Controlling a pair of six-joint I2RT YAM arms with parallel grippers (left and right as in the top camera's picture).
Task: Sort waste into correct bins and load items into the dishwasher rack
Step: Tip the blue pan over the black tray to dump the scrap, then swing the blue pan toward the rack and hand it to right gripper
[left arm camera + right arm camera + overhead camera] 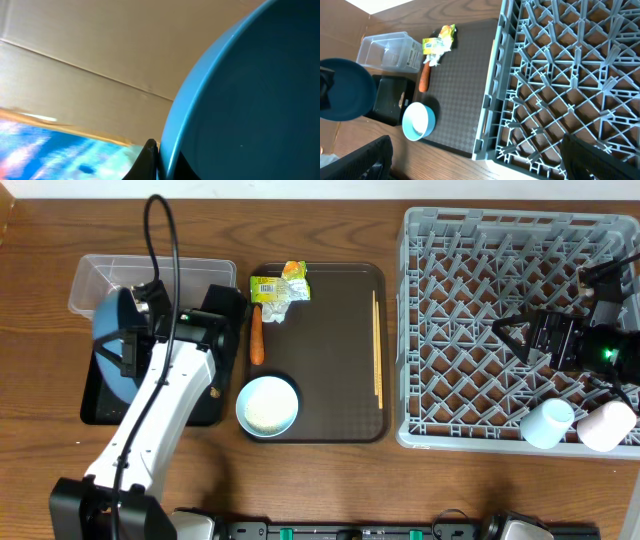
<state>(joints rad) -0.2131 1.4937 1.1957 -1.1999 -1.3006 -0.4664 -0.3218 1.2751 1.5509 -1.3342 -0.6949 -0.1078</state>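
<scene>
My left gripper (133, 345) is shut on the rim of the large dark blue bowl (108, 340), holding it tilted on edge over the black tray (100, 408). The bowl fills the right part of the left wrist view (250, 100). A small brown bit (214, 392) lies on the black tray. The clear tub (100, 275) stands behind it. The carrot (256, 335), the wrapper (280, 285), the small bowl of rice (267, 406) and the chopsticks (377, 350) lie on the brown serving tray (330, 390). My right gripper (515, 335) is open and empty above the grey rack (480, 240).
A light blue cup (548, 423) and a pink cup (607, 426) lie at the rack's front right corner. The rack's near wall (487, 110) stands close beside the serving tray. My left arm reaches across the black tray's right side.
</scene>
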